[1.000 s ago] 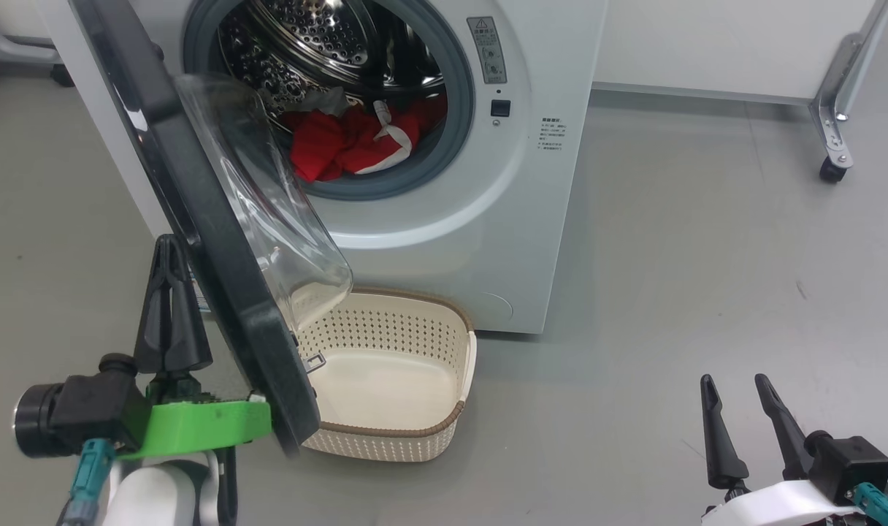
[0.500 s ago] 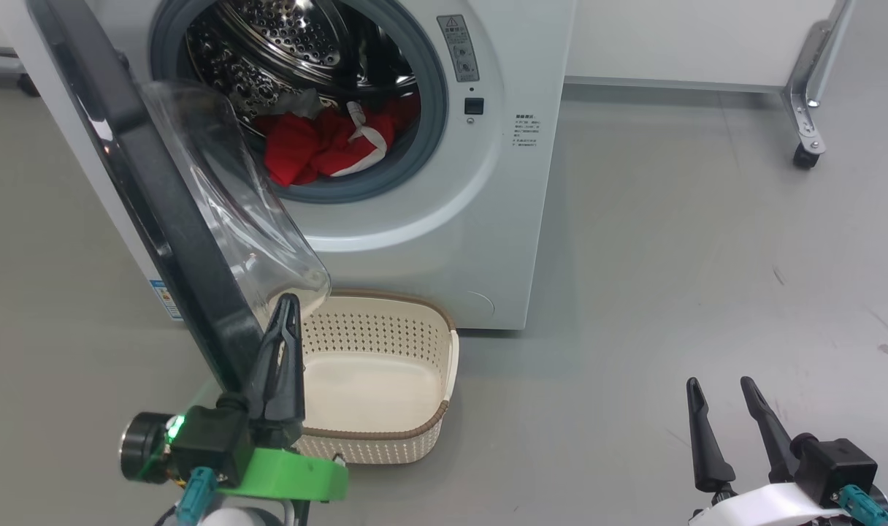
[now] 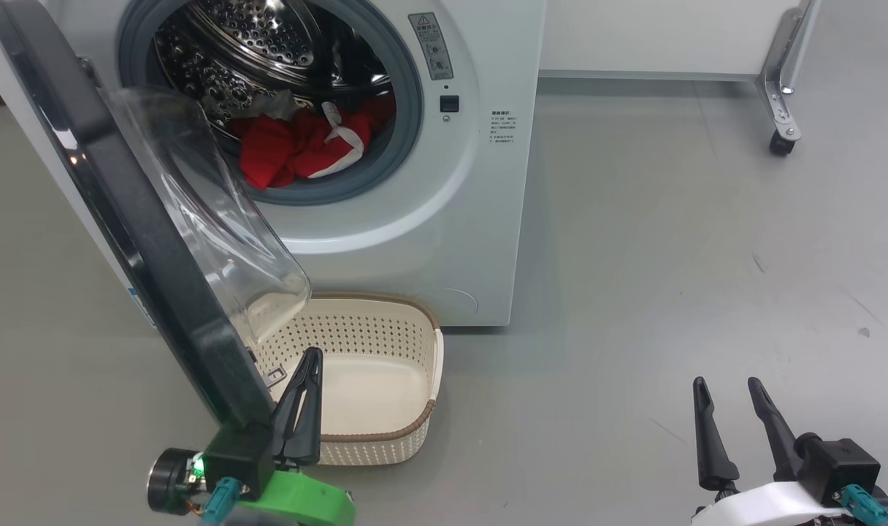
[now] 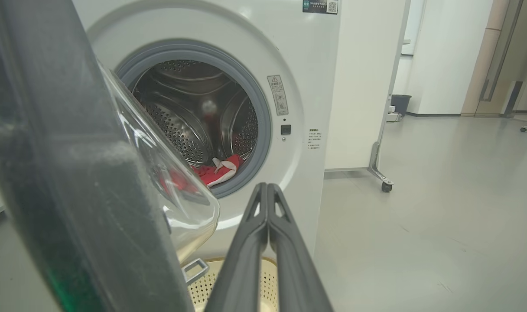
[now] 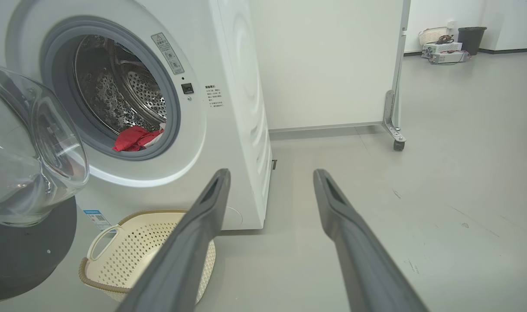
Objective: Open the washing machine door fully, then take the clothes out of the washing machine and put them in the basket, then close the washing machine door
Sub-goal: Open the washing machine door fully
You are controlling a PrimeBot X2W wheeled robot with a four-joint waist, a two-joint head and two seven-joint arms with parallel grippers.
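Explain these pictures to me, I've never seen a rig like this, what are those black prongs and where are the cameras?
One wheeled robot took all three. The wide picture comes from its head, looking down; the other two come from cameras on its wrists, looking along the fingers. The black prongs are its grippers: the left gripper is shut and holds nothing, close by the open washing machine door; the right gripper is open and empty. On the floor stands a white washing machine with red clothes in its drum. An empty cream basket sits in front of it, partly under the door.
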